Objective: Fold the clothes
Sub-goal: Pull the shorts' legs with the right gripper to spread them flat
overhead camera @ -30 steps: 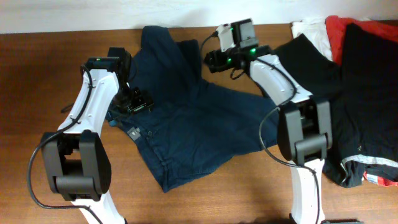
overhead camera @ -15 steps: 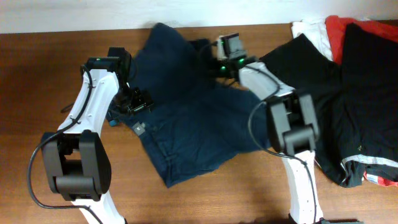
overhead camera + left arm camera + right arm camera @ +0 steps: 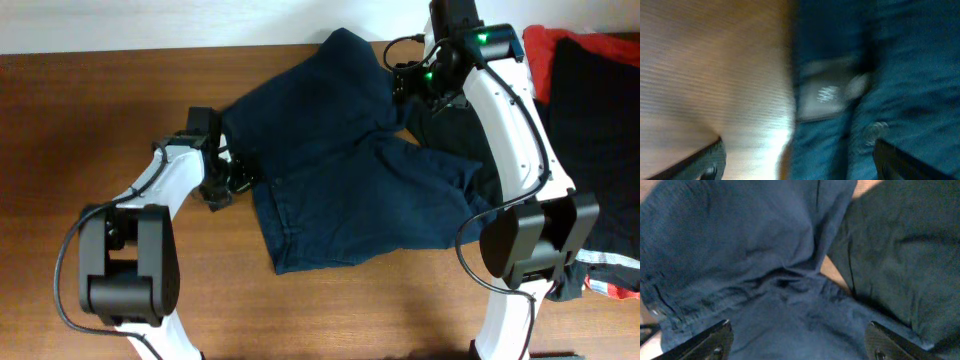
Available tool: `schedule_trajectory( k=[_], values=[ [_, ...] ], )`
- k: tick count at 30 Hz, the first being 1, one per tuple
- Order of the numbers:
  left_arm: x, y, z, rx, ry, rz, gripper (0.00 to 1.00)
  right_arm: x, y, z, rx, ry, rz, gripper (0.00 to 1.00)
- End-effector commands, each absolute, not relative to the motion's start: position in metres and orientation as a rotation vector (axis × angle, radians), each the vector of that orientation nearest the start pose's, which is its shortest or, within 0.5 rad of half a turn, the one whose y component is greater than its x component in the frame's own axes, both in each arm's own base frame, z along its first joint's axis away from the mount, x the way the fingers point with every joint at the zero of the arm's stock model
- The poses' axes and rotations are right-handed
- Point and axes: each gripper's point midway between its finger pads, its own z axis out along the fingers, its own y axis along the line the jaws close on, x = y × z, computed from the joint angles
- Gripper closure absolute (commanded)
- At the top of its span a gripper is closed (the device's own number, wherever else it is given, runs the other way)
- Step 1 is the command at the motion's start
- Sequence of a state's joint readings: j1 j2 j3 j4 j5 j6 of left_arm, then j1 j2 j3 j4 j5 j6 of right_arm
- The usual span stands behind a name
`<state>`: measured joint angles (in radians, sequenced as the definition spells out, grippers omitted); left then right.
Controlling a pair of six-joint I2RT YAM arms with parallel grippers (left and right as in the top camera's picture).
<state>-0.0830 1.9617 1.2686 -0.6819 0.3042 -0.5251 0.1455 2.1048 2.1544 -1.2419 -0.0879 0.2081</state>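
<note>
Limp navy shorts in mid-counter, both arms' fingers spread wide over them.

The dark navy-blue, denim-like shorts (image 3: 350,190) lay rumpled across the brown wooden counter (image 3: 90,110). At their left edge the left arm's fingers (image 3: 710,159) stood wide apart, gripping nothing, over a grey label patch (image 3: 822,95). That view was badly blurred, so the seams were hard to make out. The cloth looked soft yet fairly heavy, likely to sag and drag rather than slip, and best taken at a thick waistband or hem corner. At the upper right the right arm's fingers (image 3: 715,342) were equally wide over a bunched fold, where the shorts overlapped a black garment (image 3: 890,255). From overhead the right arm hid part of that overlap, and the pile of black and red clothes (image 3: 600,120) ran off the right edge.
</note>
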Motion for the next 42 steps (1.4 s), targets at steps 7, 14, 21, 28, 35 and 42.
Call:
schedule_trajectory(
  k=[7,14,21,28,35,42],
  values=[
    [0.391,-0.101,-0.012,-0.479,2.872,-0.498,1.00,0.448,0.039,0.179,0.159,2.908,0.071,0.13],
    [0.406,0.063,0.062,-0.909,2.831,-0.329,0.80,0.437,0.031,0.174,0.099,2.967,0.183,0.09],
    [0.344,0.070,0.052,-1.003,3.054,-0.102,0.01,0.489,0.133,0.115,-0.068,2.865,0.760,0.20],
    [0.301,0.086,0.058,-1.028,3.192,0.170,0.01,0.525,0.182,0.015,0.020,2.871,0.798,0.28],
    [0.300,0.081,0.058,-1.036,3.203,0.124,0.01,0.512,0.141,-0.010,0.286,3.004,0.594,0.96],
    [0.320,0.081,0.081,-0.895,3.138,0.050,0.01,0.490,0.034,0.127,0.280,2.898,0.356,0.32]
  ],
)
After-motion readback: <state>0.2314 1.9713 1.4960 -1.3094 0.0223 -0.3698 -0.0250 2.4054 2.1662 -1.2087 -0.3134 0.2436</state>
